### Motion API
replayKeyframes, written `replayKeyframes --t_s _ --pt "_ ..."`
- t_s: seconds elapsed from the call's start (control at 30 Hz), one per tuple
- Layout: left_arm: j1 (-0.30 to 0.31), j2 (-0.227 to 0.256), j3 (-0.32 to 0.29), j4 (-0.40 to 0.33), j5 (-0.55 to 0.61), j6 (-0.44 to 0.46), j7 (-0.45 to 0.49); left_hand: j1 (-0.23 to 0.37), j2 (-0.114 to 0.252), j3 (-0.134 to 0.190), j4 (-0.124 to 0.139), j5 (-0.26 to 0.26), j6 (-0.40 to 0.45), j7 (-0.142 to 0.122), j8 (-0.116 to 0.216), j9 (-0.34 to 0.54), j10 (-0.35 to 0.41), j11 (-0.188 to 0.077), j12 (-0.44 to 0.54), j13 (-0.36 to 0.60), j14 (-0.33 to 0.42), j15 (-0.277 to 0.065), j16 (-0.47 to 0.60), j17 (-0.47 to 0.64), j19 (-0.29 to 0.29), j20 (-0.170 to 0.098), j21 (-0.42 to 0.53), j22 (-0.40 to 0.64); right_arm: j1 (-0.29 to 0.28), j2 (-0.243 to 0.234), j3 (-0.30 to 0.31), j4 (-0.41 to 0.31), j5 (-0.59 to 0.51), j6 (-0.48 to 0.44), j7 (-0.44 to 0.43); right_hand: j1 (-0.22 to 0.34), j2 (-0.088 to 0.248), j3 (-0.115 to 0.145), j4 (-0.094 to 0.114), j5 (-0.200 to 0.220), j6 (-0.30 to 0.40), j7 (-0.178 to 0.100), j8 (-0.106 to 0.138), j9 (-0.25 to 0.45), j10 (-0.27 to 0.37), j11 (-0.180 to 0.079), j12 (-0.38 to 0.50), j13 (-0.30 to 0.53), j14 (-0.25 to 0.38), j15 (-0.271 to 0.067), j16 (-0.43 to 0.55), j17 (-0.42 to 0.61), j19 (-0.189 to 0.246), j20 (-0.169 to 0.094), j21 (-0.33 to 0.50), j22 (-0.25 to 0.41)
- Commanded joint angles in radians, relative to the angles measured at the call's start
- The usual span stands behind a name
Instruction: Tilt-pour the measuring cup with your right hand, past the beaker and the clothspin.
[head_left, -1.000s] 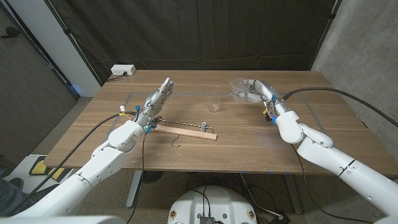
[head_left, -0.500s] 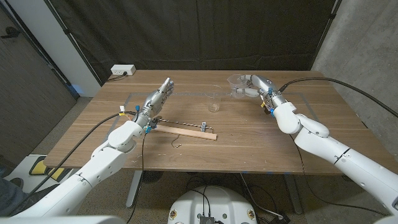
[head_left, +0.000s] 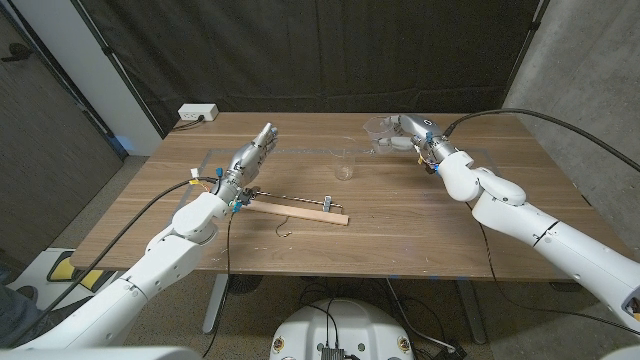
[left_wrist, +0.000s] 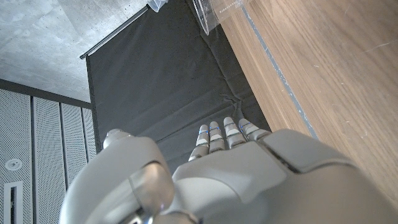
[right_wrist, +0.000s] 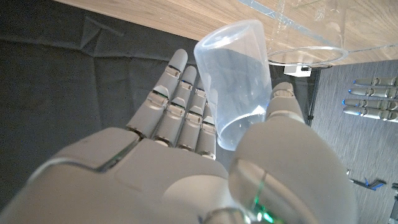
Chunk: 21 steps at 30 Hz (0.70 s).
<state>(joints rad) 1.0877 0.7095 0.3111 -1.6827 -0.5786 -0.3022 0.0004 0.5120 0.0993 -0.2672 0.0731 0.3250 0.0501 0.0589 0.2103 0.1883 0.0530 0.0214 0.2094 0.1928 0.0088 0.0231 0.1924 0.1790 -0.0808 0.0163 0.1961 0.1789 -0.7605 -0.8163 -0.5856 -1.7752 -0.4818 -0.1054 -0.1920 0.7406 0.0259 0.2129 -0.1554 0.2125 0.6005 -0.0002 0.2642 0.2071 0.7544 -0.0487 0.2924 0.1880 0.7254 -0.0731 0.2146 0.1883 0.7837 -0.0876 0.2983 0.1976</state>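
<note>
Gripping clear measuring cup (head_left: 379, 130) in right hand (head_left: 408, 138), cup lying tilted, raised above table (head_left: 420, 225). Beaker (head_left: 344, 166) standing just beside hand, clothspin (head_left: 329, 203) nearer. Left hand (head_left: 250, 160) hovering, fingers straight, holding nothing.

no readable text, label, brand or number anywhere, clear measuring cup (right_wrist: 233, 84) in the right hand (right_wrist: 186, 155) without legible graduations, beaker (head_left: 344, 165) markings too small to make out
</note>
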Motion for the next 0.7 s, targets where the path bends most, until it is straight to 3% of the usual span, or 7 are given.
replayKeyframes --t_s 0.03,0.7 --pt "-0.013 -0.014 0.005 0.024 -0.002 -0.006 -0.008 0.009 0.001 -0.010 -0.001 -0.002 0.010 -0.001 -0.006 0.003 0.007 0.001 0.001 0.002 0.003 0.001 0.000 0.005 -0.008 0.005 0.005 0.005 0.072 -0.017 -0.037 0.011 -0.073 0.008 0.078 0.048 0.051 0.024 0.023 -0.005 0.074 -0.062 -0.001 0.002 0.006 -0.002 -0.002 0.002 0.013 -0.099 -0.002 0.006 0.012 -0.105 0.005 0.005" --pt "-0.028 -0.028 0.005 0.056 -0.007 -0.025 -0.014 0.011 0.003 -0.012 0.000 -0.003 0.011 -0.002 -0.007 0.003 0.007 -0.002 0.000 0.002 0.004 0.001 0.000 0.005 -0.009 0.006 0.006 0.005 0.140 -0.009 -0.065 0.029 -0.139 0.062 0.145 0.053 0.058 0.026 0.024 -0.014 0.097 -0.070 0.000 0.003 0.029 -0.006 -0.003 0.002 0.032 -0.107 0.000 0.006 0.021 -0.109 0.008 0.006"
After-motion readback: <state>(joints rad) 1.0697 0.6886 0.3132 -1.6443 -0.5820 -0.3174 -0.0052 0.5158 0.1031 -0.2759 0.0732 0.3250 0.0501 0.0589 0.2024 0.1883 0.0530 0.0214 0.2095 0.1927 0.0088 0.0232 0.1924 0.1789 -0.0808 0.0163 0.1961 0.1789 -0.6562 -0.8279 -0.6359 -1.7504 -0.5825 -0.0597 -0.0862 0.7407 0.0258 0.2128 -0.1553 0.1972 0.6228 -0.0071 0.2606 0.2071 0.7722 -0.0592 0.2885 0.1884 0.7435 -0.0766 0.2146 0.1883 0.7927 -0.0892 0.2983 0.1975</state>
